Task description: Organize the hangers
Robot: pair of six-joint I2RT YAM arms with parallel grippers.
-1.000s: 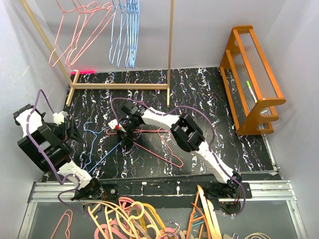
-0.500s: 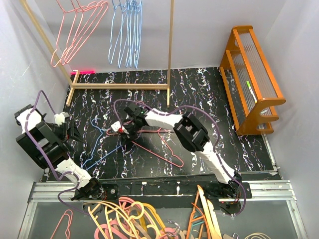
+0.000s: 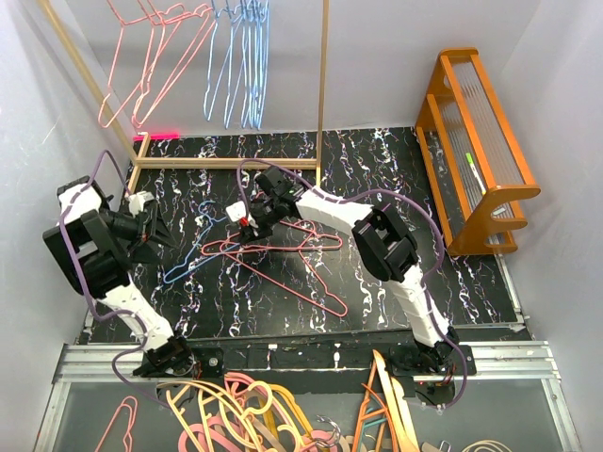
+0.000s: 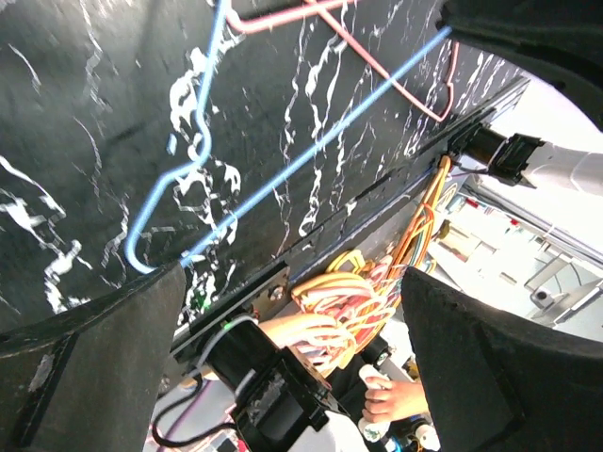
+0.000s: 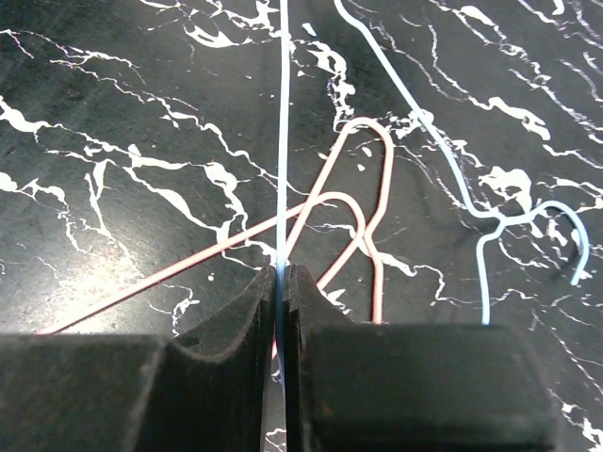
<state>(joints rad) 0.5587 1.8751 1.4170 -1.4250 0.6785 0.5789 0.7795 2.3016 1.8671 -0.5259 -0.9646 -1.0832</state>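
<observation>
My right gripper [image 3: 247, 226] is shut on the thin wire of a light blue hanger [image 3: 193, 256] near the middle of the black marbled table [image 3: 424, 188]. In the right wrist view the blue wire [image 5: 283, 141] runs straight up out of the closed jaws [image 5: 283, 275], with two pink hanger corners [image 5: 377, 188] lying beneath. Pink hangers [image 3: 301, 273] lie crossed on the table to the right. More pink hangers [image 3: 141, 66] and blue hangers [image 3: 240, 66] hang on the rail at the back. My left gripper [image 3: 160, 231] hovers open at the left, above the blue hanger [image 4: 283, 179].
A wooden rail frame [image 3: 226, 162] stands at the back left. An orange wooden rack [image 3: 480, 151] stands at the right edge. Thick orange, pink and cream hangers [image 3: 245, 414] are piled below the arm bases. A person's hand [image 4: 396, 400] shows in the left wrist view.
My right gripper has shut on the blue wire and moved back and right, dragging the blue hanger along. My left arm has shifted to the right. The hanging hangers sway.
</observation>
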